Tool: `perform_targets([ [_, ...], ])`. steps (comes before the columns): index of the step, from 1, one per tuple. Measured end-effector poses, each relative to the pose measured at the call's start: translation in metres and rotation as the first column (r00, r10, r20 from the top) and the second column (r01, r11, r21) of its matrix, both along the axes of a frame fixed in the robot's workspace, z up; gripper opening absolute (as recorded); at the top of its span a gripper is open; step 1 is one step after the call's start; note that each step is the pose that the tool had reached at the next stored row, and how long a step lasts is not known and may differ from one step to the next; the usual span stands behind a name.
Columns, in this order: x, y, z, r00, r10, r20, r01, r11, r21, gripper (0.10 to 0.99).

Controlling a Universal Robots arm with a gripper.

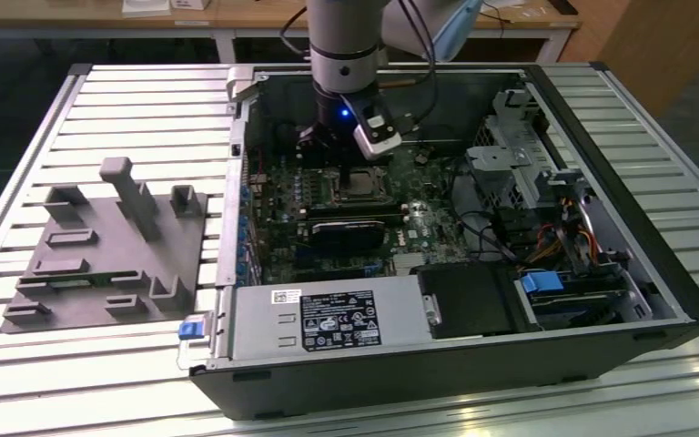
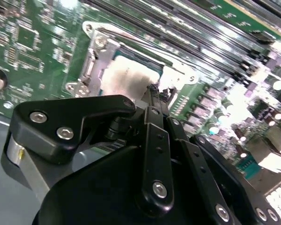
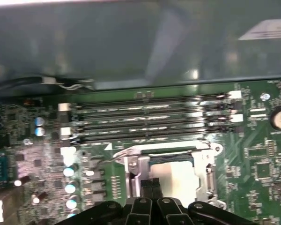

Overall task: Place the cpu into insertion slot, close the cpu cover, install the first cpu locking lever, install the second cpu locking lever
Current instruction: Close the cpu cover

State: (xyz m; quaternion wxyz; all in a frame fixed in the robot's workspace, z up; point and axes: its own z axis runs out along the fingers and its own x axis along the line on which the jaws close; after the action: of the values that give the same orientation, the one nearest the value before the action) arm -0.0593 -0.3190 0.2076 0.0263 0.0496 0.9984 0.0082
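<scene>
Both fingers of the gripper (image 3: 150, 183) are pressed together at the edge of the cpu cover (image 3: 208, 171). The cpu (image 3: 178, 176) lies flat beneath it.

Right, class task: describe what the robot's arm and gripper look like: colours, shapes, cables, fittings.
The arm is a round silver-grey tube with a black wrist section carrying a small blue light. A white box sits beside the wrist, and black cables hang along the arm. The gripper is matt black, built of flat linked bars joined with silver screws, narrowing to slim jaws.
</scene>
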Motion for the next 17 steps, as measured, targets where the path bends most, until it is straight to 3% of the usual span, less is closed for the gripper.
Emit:
perform_targets([
  [5,0.015,0.0,0.0,1.0,0.0,-0.0036,0.0,1.0,0.0,0.102],
  [9,0.0167,0.0,0.0017,1.0,0.0,-0.0046,0.0,1.0,0.0,0.102],
  [17,0.0168,0.0,0.0225,1.0,0.0,-0.0045,0.0,1.0,0.0,0.102],
])
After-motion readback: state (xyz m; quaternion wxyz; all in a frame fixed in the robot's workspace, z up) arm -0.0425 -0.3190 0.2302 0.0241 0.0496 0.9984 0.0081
